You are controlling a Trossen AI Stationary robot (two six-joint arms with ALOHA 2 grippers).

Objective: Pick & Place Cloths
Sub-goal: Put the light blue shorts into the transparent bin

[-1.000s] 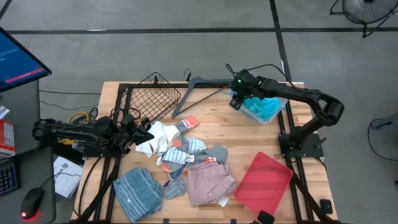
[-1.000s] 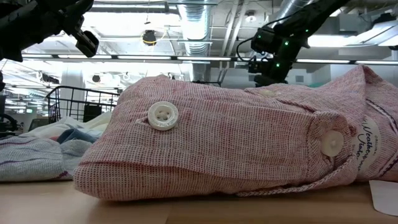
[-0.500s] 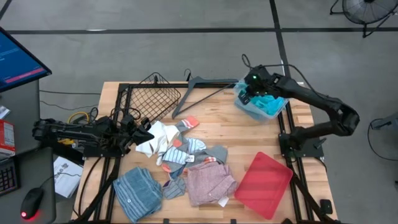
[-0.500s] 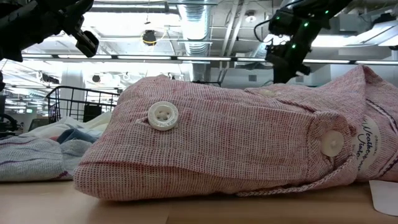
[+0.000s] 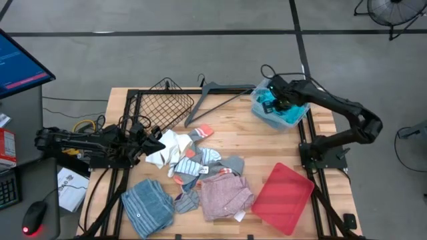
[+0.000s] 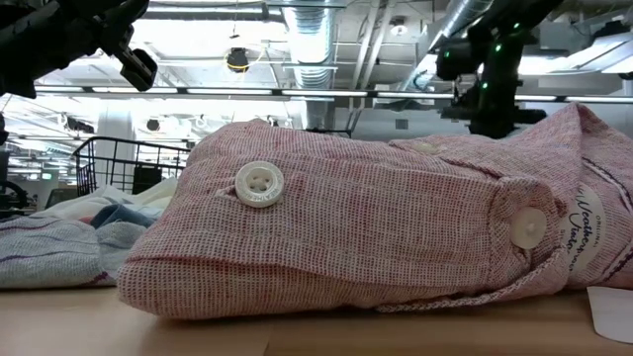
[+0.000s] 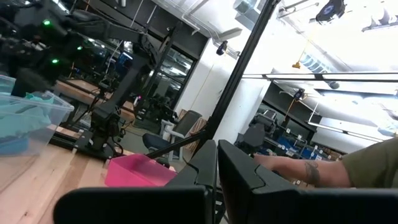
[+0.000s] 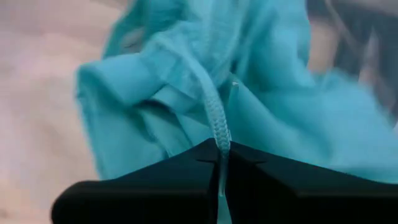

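Since a second ago the right gripper (image 5: 279,101) has swung rightward over the clear bin (image 5: 261,113) at upper right, fingers (image 8: 186,177) pinched on the turquoise cloth's (image 8: 249,112) drawstring; light, limp fabric, best grabbed by a bunched fold.

Two dark jointed arms, black cables, green indicator lights on right arm (image 5: 333,107).

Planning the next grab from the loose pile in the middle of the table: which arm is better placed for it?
Probably the left. The left gripper sits beside the white cloth at the pile's edge, fingers shut and empty. The right gripper is over the clear bin, shut on the turquoise cloth.
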